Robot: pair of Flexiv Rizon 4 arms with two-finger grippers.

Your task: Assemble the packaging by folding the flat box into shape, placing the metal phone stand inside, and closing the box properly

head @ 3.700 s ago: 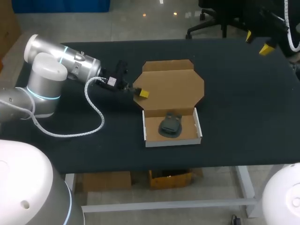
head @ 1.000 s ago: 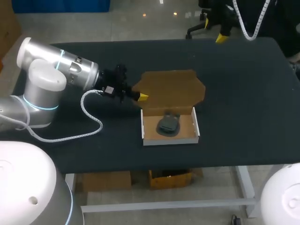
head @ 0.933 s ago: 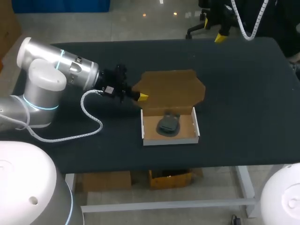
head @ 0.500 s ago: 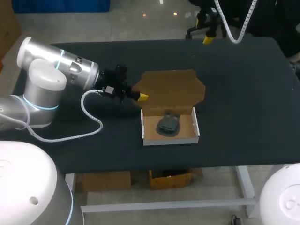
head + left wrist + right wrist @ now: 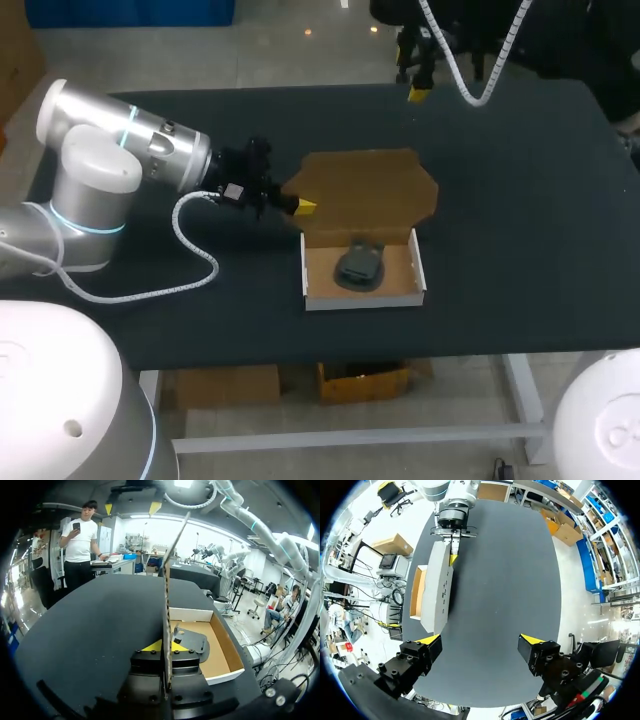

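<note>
Checking progress: you have the cardboard box (image 5: 365,298) folded into a shallow tray with its walls up, white outside and raw brown inside. That step looks done.

Your left gripper (image 5: 167,646) is clamped on the side edge of the lid (image 5: 368,186). Its yellow tips sit either side of the thin board, which runs edge-on straight out from the fingers. The lid is a flat brown panel with clipped corners. It is hinged along the tray's back wall and raised, not yet down.

The metal phone stand (image 5: 360,266) already lies in the tray, just ahead of those fingers and to one side of the lid. It is dark grey with a dull sheen, a rounded plate with a small hole.

Your right gripper (image 5: 482,640) hangs high over the matte black surface (image 5: 520,200), fingers wide apart and holding nothing, with the box well ahead of them.

Left to do, as I judge it: swing the lid over, tuck its front edge in, and close.
</note>
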